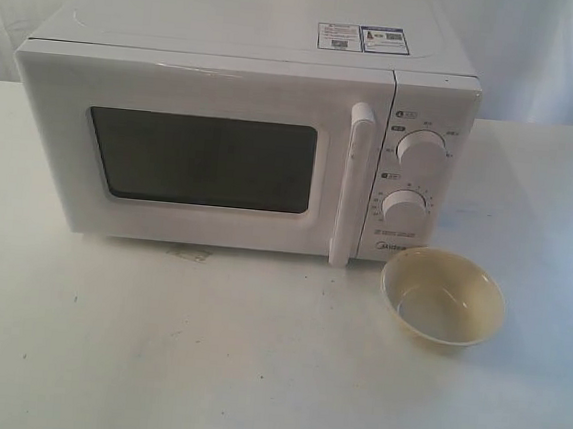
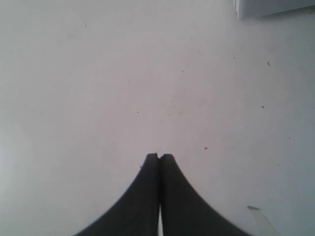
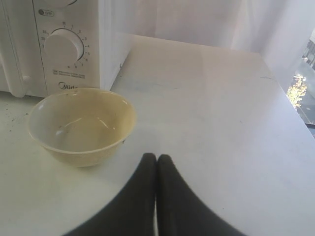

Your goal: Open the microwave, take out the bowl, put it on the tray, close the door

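One microwave (image 1: 228, 79), one bowl (image 1: 443, 296) near it — two dials (image 1: 422, 149).

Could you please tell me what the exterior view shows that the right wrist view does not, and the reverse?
Exterior only: the dark rectangular window in the white microwave door and the stickers on top. Right wrist only: the black right gripper, shut, holding nothing. Both: the small cream bowl, empty, standing on the white table before the lower round white dial.
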